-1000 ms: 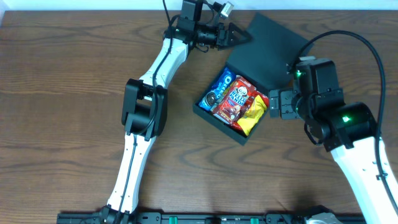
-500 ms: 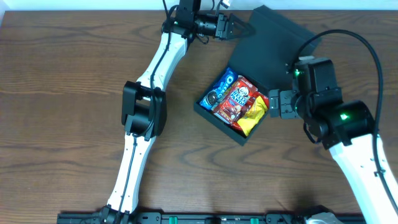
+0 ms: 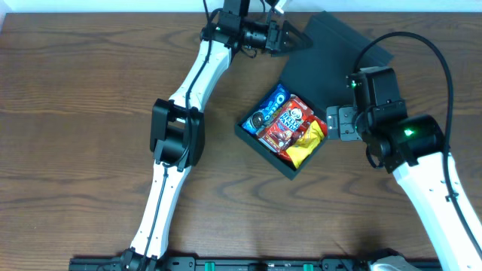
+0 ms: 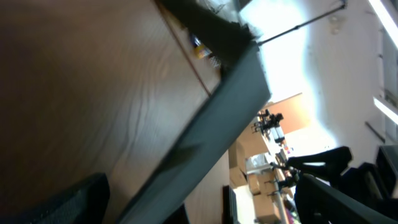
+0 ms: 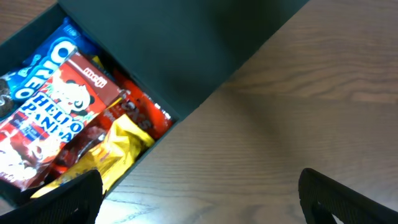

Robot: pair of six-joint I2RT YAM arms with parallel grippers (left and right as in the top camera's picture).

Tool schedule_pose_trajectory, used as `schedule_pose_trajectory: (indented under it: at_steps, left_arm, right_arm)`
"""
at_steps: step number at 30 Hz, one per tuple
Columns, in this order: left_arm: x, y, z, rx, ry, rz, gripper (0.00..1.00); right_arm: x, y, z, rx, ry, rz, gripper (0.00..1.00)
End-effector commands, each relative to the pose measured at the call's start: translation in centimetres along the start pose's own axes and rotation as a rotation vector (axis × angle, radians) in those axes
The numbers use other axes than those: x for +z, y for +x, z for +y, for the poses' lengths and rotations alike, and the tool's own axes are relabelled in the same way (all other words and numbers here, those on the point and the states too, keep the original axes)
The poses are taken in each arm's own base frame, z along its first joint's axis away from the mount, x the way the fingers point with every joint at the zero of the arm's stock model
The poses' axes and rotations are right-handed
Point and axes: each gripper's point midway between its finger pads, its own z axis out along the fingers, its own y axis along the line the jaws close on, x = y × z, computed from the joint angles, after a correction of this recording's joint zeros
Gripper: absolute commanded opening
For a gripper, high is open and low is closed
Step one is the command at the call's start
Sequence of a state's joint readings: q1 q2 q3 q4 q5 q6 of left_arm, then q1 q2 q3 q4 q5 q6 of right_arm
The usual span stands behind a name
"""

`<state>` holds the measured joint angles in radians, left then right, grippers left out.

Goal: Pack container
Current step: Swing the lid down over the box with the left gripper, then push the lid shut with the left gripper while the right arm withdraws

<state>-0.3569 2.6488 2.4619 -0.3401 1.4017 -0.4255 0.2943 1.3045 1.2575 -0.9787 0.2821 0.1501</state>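
Sitting just 3 o'clock of table centre, the container (image 3: 261, 148) risks a crooked close: its lid (image 3: 331, 60) may slip off the left gripper (image 3: 299, 41), fingers spread at 12 o'clock, or jam on the heaped snacks (image 3: 288, 124), while the right gripper (image 3: 330, 124), also spread, hovers at 3 o'clock.
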Motion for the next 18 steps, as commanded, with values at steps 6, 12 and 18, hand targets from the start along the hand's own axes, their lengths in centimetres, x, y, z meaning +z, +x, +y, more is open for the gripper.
schedule_pose_trajectory:
  at_steps: [6,12,18]
  left_arm:
    - [-0.7,1.8,-1.9,0.131,-0.176,0.048,0.96]
    - [-0.4,3.0,-2.3,0.136,-0.162,0.086,0.96]
    - [0.6,3.3,-4.3,0.203,-0.15,0.109,0.96]
  right_arm:
    - [-0.3,-0.2,-0.5,0.01,0.031,-0.013,0.99]
    - [-0.3,-0.3,-0.4,0.011,0.031,-0.014,0.99]
    - [-0.3,-0.3,-0.5,0.011,0.032,-0.014,0.99]
